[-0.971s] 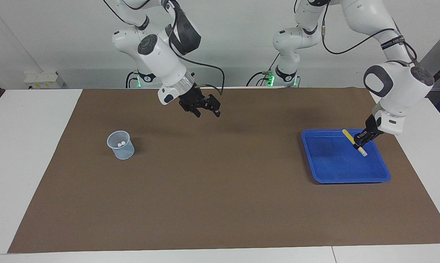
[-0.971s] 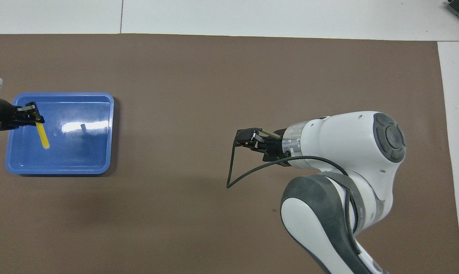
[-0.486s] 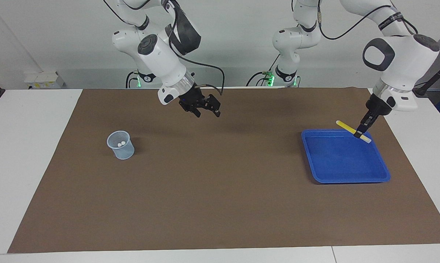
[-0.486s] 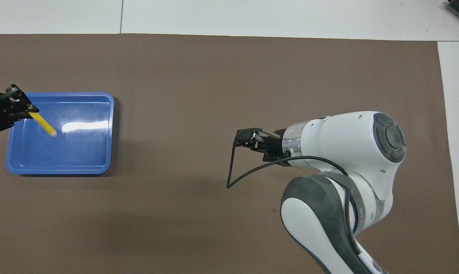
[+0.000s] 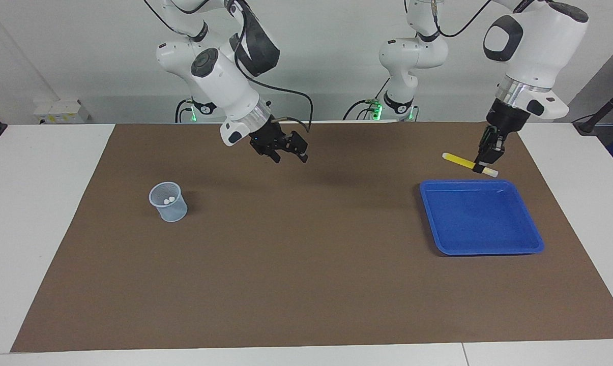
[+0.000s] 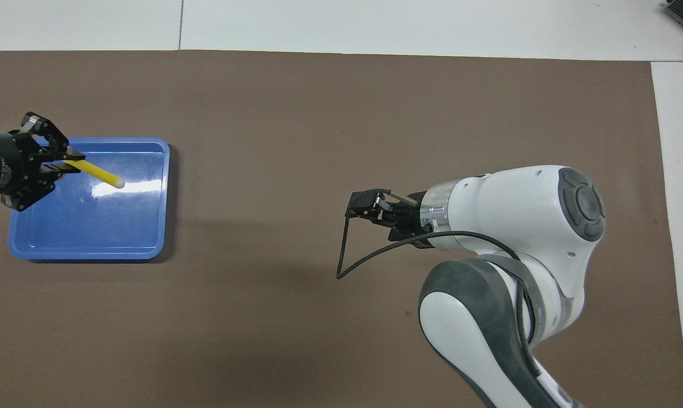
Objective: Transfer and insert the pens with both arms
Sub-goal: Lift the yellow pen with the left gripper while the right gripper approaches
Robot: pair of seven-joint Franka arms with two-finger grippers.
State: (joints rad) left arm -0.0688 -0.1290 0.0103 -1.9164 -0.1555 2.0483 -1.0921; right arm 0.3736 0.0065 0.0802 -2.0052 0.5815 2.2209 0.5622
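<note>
- The left gripper (image 5: 485, 163) is up in the air over the blue plastic tray (image 5: 535, 239), clenched on the thin yellow pen (image 5: 459, 160) near its pale cap end.
- The pen lies almost flat in the air.
- The right gripper (image 5: 290, 152) waits over the brown mat (image 5: 306, 284), its fingers spread, holding nothing.
- Two small white things lie low inside the small see-through cup (image 5: 170, 209) at the right arm's end.
</note>
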